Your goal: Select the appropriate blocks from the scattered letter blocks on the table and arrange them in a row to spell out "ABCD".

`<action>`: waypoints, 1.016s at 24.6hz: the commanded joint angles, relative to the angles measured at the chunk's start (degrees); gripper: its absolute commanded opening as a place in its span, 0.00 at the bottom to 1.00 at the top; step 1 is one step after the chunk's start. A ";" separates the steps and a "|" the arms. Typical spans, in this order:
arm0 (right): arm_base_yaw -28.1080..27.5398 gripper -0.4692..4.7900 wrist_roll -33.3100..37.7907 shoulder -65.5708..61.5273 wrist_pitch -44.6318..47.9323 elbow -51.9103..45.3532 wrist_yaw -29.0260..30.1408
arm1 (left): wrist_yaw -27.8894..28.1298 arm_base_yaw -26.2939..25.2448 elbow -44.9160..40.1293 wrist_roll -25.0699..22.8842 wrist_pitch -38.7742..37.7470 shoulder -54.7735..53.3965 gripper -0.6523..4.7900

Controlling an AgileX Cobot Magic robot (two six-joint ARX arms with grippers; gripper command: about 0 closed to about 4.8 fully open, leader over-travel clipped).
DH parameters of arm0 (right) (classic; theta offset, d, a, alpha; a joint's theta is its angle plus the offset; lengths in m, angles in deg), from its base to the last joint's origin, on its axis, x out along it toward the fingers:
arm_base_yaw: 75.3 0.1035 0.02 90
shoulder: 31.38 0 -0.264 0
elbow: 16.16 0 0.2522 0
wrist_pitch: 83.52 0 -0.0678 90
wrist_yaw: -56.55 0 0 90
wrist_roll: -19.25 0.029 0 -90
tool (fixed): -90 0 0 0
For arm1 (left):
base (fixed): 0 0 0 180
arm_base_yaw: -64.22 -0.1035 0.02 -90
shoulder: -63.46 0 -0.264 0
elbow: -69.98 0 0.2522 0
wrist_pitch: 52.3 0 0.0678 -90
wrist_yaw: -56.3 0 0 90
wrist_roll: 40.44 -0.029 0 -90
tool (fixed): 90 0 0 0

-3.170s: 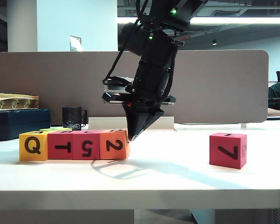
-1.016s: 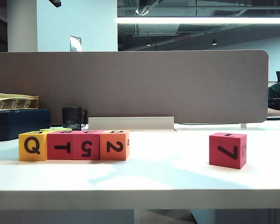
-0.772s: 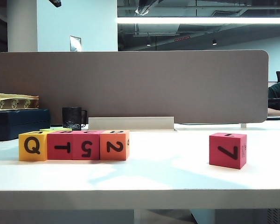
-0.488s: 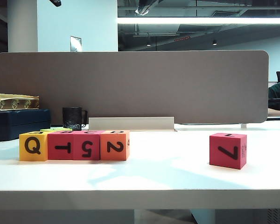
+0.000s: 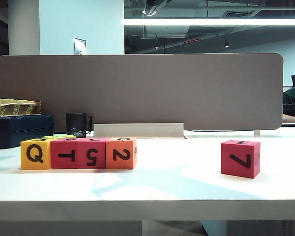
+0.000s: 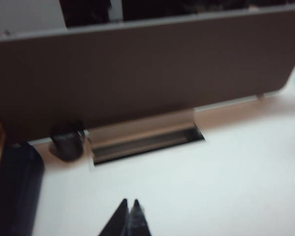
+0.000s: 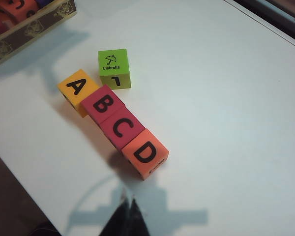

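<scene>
Right wrist view shows 4 blocks [image 7: 113, 120] touching in a row on the table [image 7: 226, 98], tops reading ABCD, its long axis running diagonally. Right gripper [image 7: 127, 216] hangs above, jaws together; left gripper [image 6: 129, 216] likewise, aimed away. Lowering carelessly could knock the D block [image 7: 145, 152] out of line.

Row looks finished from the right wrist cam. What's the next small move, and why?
Probably none on the blocks: just park both arms. In the right wrist view the yellow A block, pink-red B block, pink-red C block and orange D block sit touching in a row. The left gripper and right gripper are shut, holding nothing, clear of the row.
</scene>
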 commanded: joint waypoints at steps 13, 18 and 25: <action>0.02 0.09 0.09 0.20 0.74 0.13 0.09 | 17.46 -0.09 -62.25 -1.49 49.22 27.69 0.11; 0.02 0.09 0.09 0.20 0.74 0.13 0.04 | 17.38 -1.77 -72.70 -1.05 50.45 34.69 0.11; 0.02 0.09 0.09 0.20 0.74 0.13 0.07 | 13.51 -3.34 -87.21 0.26 50.40 47.98 0.11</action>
